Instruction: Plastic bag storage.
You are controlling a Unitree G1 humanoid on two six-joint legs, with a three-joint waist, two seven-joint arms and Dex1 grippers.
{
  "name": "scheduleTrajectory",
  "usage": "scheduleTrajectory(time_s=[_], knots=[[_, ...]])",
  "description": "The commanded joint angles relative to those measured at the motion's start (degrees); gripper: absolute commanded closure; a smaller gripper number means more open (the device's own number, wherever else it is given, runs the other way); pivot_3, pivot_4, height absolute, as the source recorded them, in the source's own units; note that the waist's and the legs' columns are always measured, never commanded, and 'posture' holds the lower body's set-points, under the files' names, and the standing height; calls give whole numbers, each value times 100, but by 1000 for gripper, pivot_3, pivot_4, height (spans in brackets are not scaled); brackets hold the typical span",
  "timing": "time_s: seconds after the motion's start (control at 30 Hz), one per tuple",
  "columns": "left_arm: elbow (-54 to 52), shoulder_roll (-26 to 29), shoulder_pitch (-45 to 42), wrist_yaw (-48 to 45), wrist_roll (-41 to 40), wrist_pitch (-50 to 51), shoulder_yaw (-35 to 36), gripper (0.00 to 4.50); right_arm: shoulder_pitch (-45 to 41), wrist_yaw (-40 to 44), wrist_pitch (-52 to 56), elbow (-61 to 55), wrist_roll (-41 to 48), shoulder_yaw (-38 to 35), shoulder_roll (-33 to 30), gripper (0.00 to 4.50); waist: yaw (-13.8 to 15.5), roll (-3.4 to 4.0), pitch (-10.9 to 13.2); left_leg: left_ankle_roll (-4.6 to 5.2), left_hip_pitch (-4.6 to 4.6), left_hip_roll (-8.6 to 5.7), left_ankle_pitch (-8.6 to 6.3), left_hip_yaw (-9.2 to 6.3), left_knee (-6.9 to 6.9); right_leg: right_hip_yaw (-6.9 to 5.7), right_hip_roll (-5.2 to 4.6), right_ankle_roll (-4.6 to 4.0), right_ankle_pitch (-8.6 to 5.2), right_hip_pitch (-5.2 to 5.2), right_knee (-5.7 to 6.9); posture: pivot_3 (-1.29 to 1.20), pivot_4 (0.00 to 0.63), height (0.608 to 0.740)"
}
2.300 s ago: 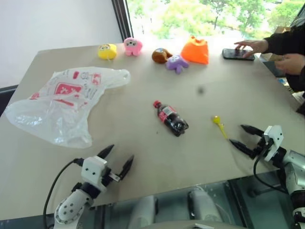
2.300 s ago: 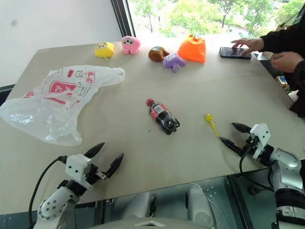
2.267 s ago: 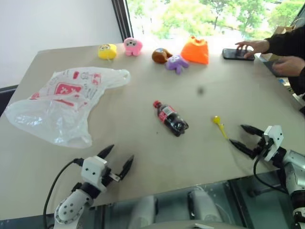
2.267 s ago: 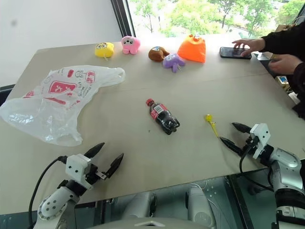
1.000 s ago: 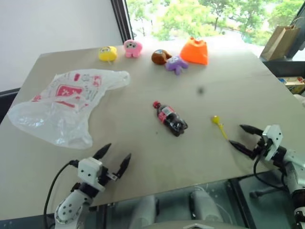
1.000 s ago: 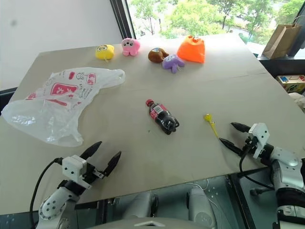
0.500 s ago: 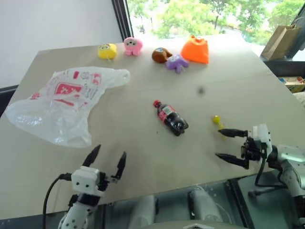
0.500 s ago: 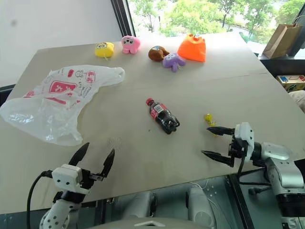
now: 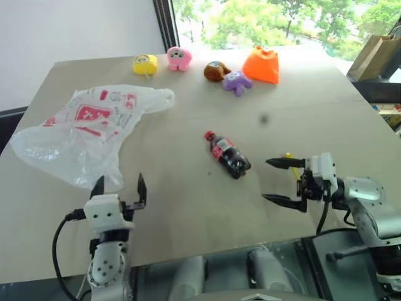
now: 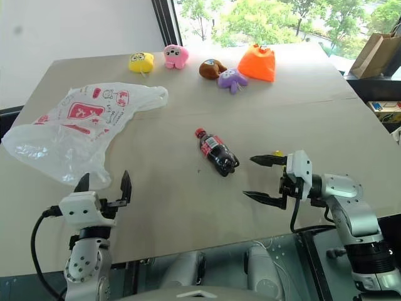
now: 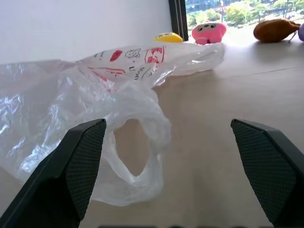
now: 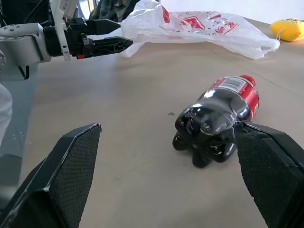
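Approaching is the step in hand: the spread, empty left gripper [image 9: 116,186] is aimed at the plastic bag [image 9: 84,130] at frame left, whose near loop must next be pinched.

Red logos and lettering on the plastic bag [image 9: 81,128] and a red label on the bottle [image 9: 227,153], none of it legible.

beige table [image 9: 188,207] with plastic bag [image 9: 81,132], bottle [image 9: 227,154], toys [image 9: 188,63]

Beige table [image 9: 188,213], plain top. White wall [image 9: 75,28] at 11 o'clock; window [image 9: 276,19] at 1 o'clock, sunlit trees beyond.
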Motion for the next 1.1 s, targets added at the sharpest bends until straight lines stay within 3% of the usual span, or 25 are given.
scheduleTrajectory(time_s=[0.03, 0.2, 0.23, 0.37, 0.57, 0.77, 1.1], knots=[[-50, -96, -155, 102, -316, 313, -4, 41, -134, 28, -173, -20, 30, -79, 16, 0, 2, -1, 0, 0, 0, 0, 0, 0, 0, 0, 0, 0, 0, 0, 0, 0, 150, 740], [33, -49, -474, 127, -436, 448, 29, 41, -214, -7, -259, 61, -6, -64, 65, 0, 3, -1, 0, 0, 1, 0, 0, -4, 0, -3, 0, 0, 0, 0, 3, 0, 150, 740], [40, -31, -549, 155, -454, 445, 70, 276, -226, -34, -271, 73, -9, -68, 85, 0, 4, -1, 0, 0, 1, 0, 0, -3, 1, -3, 0, -1, 0, 1, 3, 0, 150, 740], [-68, -50, -621, 217, -552, 418, 154, 1617, -400, -432, -126, 156, -103, -65, 265, 0, -4, 0, 0, 0, 2, 0, 0, -3, 1, -2, 0, -1, 1, 0, 4, 0, 150, 740], [-270, -56, -608, 227, -547, 416, 7, 4425, -919, -1921, 822, -30, -931, 520, 850, 0, -3, 0, 0, -1, 3, 1, 1, -6, 1, -2, 1, -2, 1, 0, 8, 0, 150, 740], [-284, 11, -633, 219, -470, 422, -33, 4425, -1475, -3019, 2502, -315, -1353, 955, 1218, 0, 11, 1, 0, -2, -9, -6, 1, -10, 4, -5, -6, -2, 1, -7, 9, 0, 150, 740], [-160, 168, -687, 242, -471, 405, 26, 4425, -1784, -3307, 4279, -649, -1159, 1251, 1247, 0, 8, 2, -1, -1, -17, -7, 1, -27, 4, -25, -7, -3, 1, -9, 8, 0, 150, 740]])
